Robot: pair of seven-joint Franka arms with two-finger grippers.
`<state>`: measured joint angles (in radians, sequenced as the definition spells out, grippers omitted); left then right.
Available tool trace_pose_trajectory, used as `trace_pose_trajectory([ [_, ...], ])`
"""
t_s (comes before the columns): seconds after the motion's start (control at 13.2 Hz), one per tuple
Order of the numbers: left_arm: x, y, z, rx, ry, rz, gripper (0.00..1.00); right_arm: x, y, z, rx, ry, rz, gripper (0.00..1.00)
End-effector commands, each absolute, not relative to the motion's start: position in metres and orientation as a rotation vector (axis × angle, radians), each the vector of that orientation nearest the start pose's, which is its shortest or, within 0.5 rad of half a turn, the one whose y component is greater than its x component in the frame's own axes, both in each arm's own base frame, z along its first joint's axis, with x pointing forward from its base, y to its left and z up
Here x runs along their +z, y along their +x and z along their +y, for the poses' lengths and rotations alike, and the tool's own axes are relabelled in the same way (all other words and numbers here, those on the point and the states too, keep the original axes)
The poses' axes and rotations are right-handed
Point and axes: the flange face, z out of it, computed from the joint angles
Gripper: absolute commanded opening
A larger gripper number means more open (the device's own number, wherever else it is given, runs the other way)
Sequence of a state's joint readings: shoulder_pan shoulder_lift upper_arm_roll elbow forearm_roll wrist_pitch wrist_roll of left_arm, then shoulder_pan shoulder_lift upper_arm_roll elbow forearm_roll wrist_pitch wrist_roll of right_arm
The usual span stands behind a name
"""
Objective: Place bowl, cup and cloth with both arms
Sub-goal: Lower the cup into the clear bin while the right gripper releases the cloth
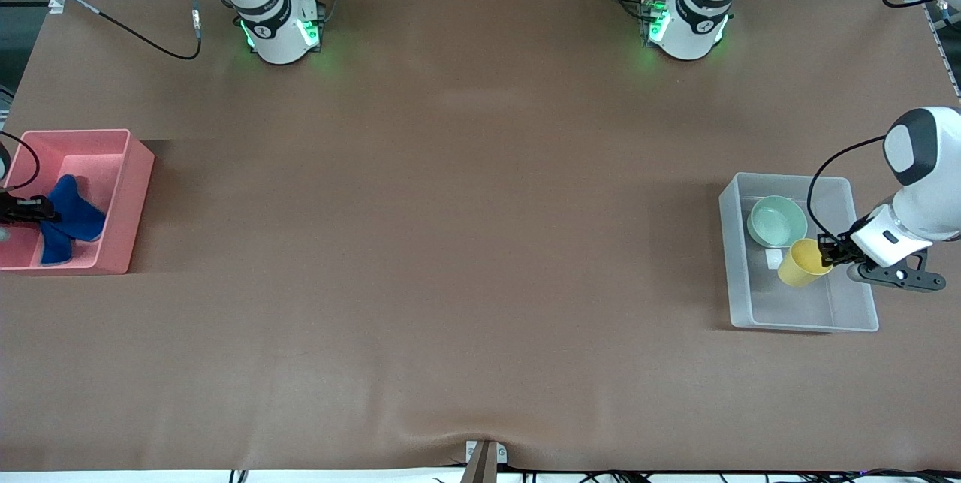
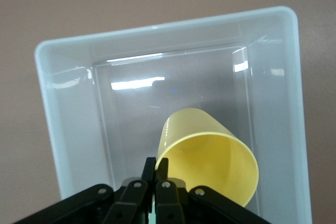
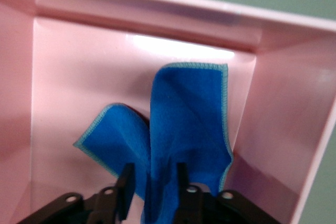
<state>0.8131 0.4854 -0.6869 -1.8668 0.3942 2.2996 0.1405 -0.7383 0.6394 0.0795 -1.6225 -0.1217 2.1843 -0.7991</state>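
The yellow cup (image 1: 802,264) hangs tilted over the clear plastic bin (image 1: 803,321), held by its rim in my left gripper (image 1: 828,252). In the left wrist view the jaws (image 2: 156,163) pinch the cup's (image 2: 210,161) rim above the bin's floor (image 2: 157,103). The mint green bowl (image 1: 777,221) sits in the same bin, toward the robots' end. The blue cloth (image 1: 71,220) lies in the pink bin (image 1: 135,190). My right gripper (image 1: 49,210) is low in that bin, open, its fingers (image 3: 153,174) on either side of a raised fold of the cloth (image 3: 189,114).
The pink bin stands at the right arm's end of the table and the clear bin at the left arm's end. The brown table (image 1: 465,243) stretches between them. The pink bin's walls (image 3: 157,9) surround my right gripper closely.
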Motion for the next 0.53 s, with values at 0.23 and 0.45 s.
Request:
trace_pose_trajectory([
  [0.23, 0.298, 0.648, 0.121, -0.153, -3.137, 0.341, 0.0, 0.366, 0.572, -0.352, 0.111, -3.147, -0.399, 1.0],
  [0.45, 0.295, 0.657, 0.113, -0.165, -3.151, 0.353, 0.0, 0.42, 0.592, -0.266, 0.158, -3.122, -0.362, 1.0],
])
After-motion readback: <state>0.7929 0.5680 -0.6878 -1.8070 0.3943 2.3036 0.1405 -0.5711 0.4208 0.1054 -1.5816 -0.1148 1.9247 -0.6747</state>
